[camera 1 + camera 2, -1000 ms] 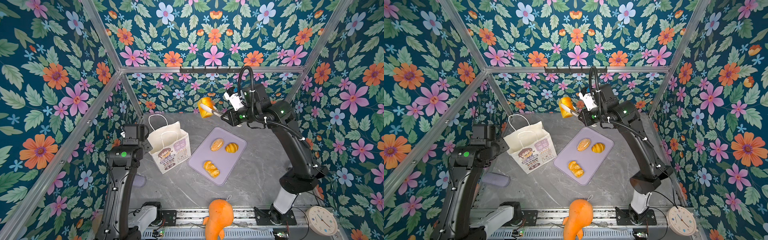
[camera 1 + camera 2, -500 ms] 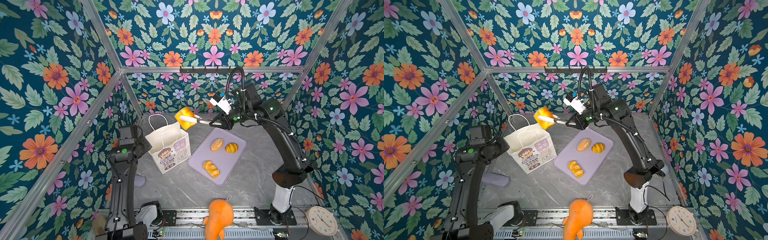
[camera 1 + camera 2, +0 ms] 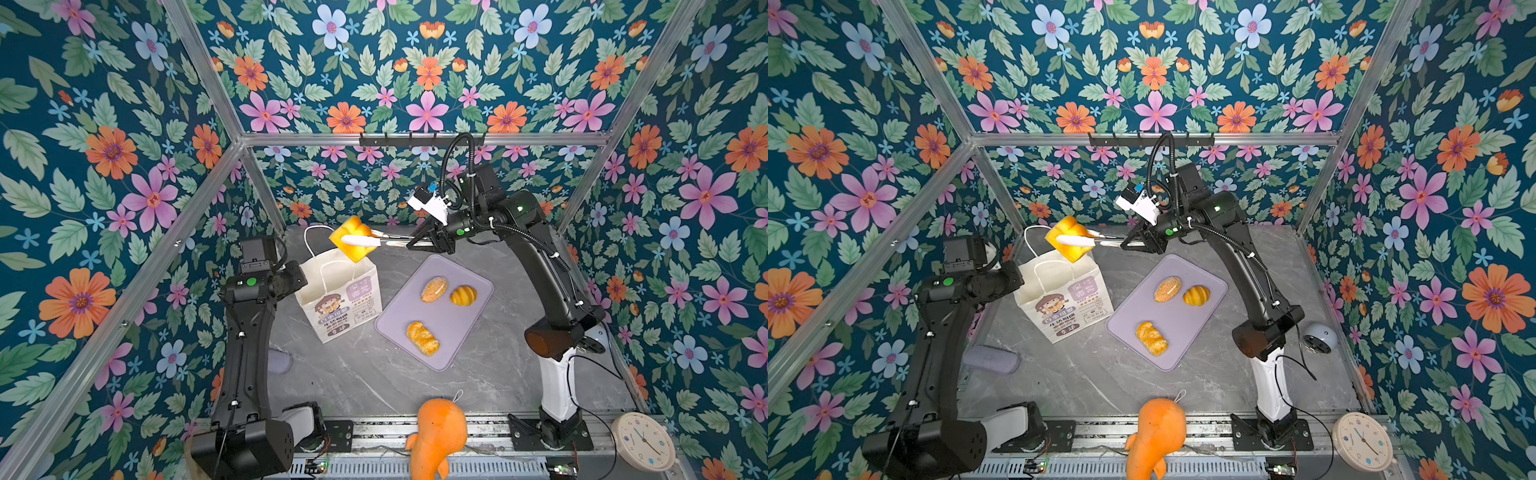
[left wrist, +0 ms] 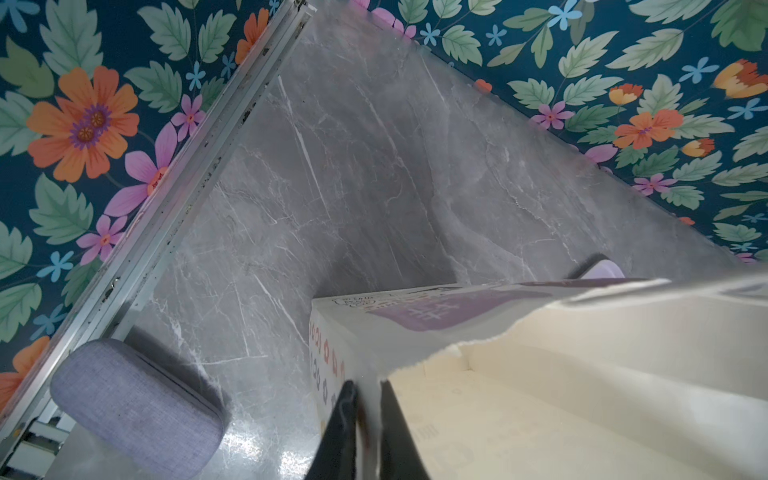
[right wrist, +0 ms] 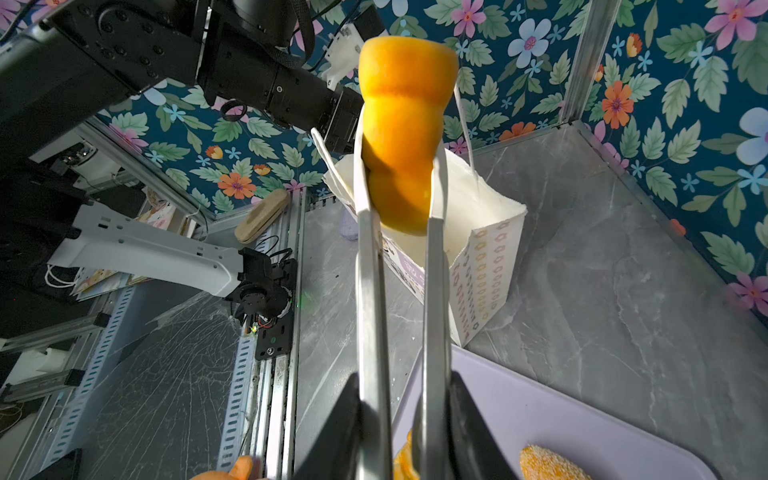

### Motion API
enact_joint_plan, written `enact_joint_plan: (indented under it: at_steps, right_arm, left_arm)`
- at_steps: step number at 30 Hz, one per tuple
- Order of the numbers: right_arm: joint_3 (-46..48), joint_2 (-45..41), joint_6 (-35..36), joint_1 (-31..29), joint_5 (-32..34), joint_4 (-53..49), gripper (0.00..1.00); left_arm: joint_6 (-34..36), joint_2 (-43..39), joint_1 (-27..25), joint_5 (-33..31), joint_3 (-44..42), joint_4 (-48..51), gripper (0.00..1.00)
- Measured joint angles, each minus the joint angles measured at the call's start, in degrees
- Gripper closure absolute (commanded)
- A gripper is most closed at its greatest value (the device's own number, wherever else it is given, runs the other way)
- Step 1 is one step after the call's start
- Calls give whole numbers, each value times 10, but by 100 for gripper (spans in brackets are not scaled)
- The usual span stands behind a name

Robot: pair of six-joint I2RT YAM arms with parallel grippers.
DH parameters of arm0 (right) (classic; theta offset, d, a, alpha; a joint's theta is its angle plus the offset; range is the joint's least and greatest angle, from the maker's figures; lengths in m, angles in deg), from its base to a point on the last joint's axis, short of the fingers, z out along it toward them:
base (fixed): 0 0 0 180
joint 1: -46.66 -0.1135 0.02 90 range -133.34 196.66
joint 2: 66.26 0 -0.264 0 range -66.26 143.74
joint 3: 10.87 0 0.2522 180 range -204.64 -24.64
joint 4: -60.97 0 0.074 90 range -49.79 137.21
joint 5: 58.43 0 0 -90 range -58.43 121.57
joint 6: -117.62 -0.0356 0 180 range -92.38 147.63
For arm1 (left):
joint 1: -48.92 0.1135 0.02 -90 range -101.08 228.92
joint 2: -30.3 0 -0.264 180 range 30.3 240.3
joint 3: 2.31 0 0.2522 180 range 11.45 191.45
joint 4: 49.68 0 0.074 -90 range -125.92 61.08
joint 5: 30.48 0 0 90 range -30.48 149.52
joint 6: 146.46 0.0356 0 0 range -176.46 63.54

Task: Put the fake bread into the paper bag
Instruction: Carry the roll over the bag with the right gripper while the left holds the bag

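Note:
A blocky orange loaf [image 3: 353, 245] [image 3: 1069, 241] [image 5: 401, 124] of fake bread hangs just above the open mouth of the white paper bag [image 3: 345, 291] [image 3: 1067, 299] [image 5: 486, 257]. White-tipped metal tongs [image 3: 382, 241] [image 5: 432, 291] clamp it, and my right gripper [image 3: 415, 243] [image 5: 401, 378] is shut on those tongs. My left gripper [image 4: 368, 386] pinches the bag's near-left rim [image 4: 582, 374] between its black fingers. On the lilac tray [image 3: 457, 332] lie a speckled bun [image 3: 434, 289], a croissant [image 3: 463, 295] and a twisted roll [image 3: 422, 338].
An orange plush toy [image 3: 436, 440] sits at the front edge and a round clock [image 3: 642, 440] at the front right. A grey fabric pouch [image 3: 990, 359] [image 4: 137, 407] lies by the left arm's base. A small grey round device [image 3: 1318, 338] stands near the right wall.
My right arm has swung left, carrying the loaf in the tongs from the back wall to above the bag. My left gripper has closed on the bag's rim.

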Motion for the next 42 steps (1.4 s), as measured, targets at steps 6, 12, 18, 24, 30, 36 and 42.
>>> enact_joint_plan:
  at_steps: [6,12,18,24,30,36,42]
  right_arm:
    - [14,7,17,0,-14,17,70]
    - [2,35,48,0,-8,26,70]
    - [-1,43,74,0,-4,26,70]
    - [-3,53,87,3,-4,26,70]
    - [-6,63,100,6,-4,26,70]
    - [-6,68,118,5,-7,26,70]
    - [-7,76,135,5,-9,26,69]
  left_arm:
    - [45,42,0,4,54,-5,86]
    - [73,84,0,43,94,-12,78]
    - [54,90,0,16,119,6,53]
    - [25,59,-13,-6,89,50,50]
    - [25,45,-13,-19,51,72,51]
    - [30,50,-15,-3,50,71,65]
    - [53,69,-15,2,62,59,82]
